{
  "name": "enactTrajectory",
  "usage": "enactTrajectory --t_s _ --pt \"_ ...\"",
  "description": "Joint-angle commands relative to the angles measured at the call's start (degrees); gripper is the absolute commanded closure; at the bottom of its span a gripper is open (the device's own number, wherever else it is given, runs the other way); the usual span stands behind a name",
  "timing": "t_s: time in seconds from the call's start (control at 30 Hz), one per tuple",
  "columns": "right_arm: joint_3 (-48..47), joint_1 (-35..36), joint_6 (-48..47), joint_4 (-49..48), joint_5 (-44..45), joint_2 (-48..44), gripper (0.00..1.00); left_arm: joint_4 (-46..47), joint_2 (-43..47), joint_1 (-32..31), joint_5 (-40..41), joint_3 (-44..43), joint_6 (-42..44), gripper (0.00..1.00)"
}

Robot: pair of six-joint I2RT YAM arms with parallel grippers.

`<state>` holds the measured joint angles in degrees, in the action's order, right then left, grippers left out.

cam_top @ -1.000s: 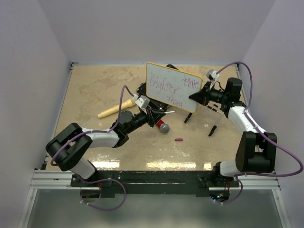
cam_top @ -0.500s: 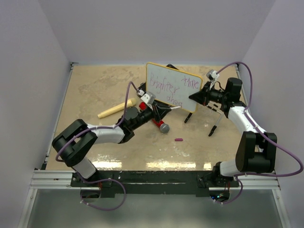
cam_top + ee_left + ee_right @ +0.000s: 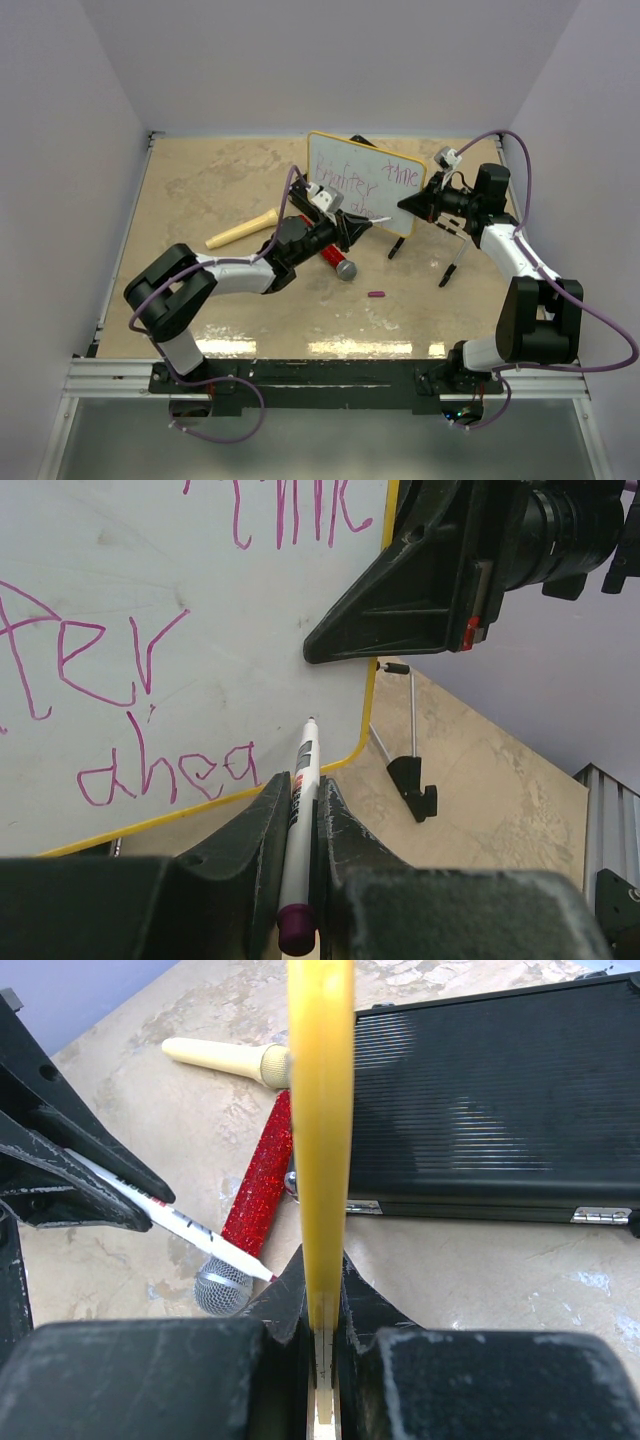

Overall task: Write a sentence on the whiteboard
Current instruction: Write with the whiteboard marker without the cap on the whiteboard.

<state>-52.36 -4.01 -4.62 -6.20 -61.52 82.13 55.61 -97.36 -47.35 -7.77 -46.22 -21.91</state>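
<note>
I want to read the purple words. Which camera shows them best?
Left wrist camera: the purple words are big and close, though cut off. The top camera shows more lines, but tiny. The right wrist camera sees only the whiteboard edge-on.

The whiteboard (image 3: pixel 200 600) is cut off at the top and left of the left wrist view, so the sentence (image 3: pixel 105 665) is seen only in fragments. Whether the marker (image 3: pixel 300 800) tip is pressed to the board cannot be told. From above, the lower left part is covered by the left gripper (image 3: pixel 352 226), and the writing is small but can be partly read. From the right wrist, only the yellow rim is shown, edge-on; the black case (image 3: pixel 490 1100) is cropped at the right.
</note>
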Motion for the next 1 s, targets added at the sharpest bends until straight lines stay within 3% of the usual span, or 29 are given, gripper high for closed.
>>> enactTrajectory --t_s 0.0,0.97 --pt "-0.29 0.41 -0.39 -0.13 -2.20 -0.48 1.00 1.25 -0.81 -0.46 1.53 -3.00 2.05 1.00" --pt "-0.29 0.49 -0.39 -0.13 -2.20 -0.39 1.00 -0.86 -3.62 -0.37 3.20 -6.25 4.16 1.00"
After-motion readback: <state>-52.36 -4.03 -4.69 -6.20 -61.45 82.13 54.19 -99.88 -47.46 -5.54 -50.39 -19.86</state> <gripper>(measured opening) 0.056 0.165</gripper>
